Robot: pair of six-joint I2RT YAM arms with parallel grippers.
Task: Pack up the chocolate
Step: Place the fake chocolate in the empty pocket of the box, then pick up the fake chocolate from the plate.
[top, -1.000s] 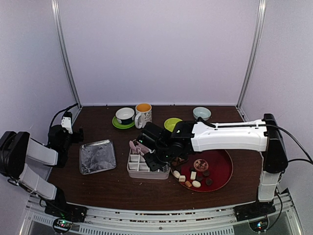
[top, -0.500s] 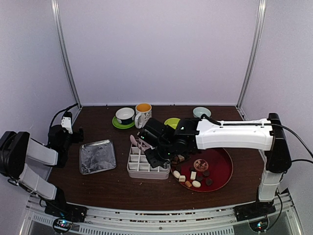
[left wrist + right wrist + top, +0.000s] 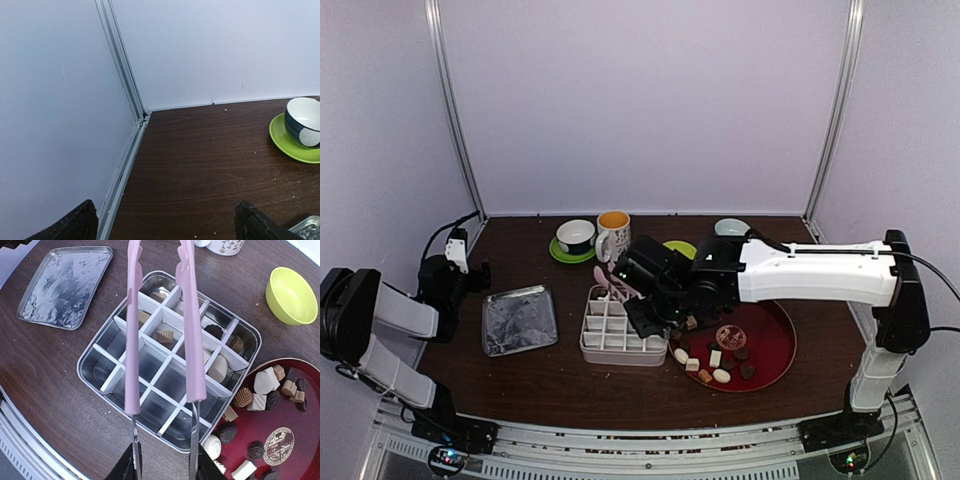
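Chocolate (image 3: pixel 164 336) in tin (image 3: pixel 86 371) cells: right-wrist view only.

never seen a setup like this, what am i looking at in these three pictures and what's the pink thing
This is a robot: a left arm and a right arm bolted at the near edge of a brown table. The wide picture looks down from above and behind them; the other two come from a camera on each wrist. The left gripper sits open near the corner, holding nothing. The right gripper clamps pink tongs over a divided tin, where a few chocolates already lie. More wait on a red plate. Also there: a shiny metal tray, a yellow-green bowl, a mug, and a blue-and-white bowl on a green saucer.
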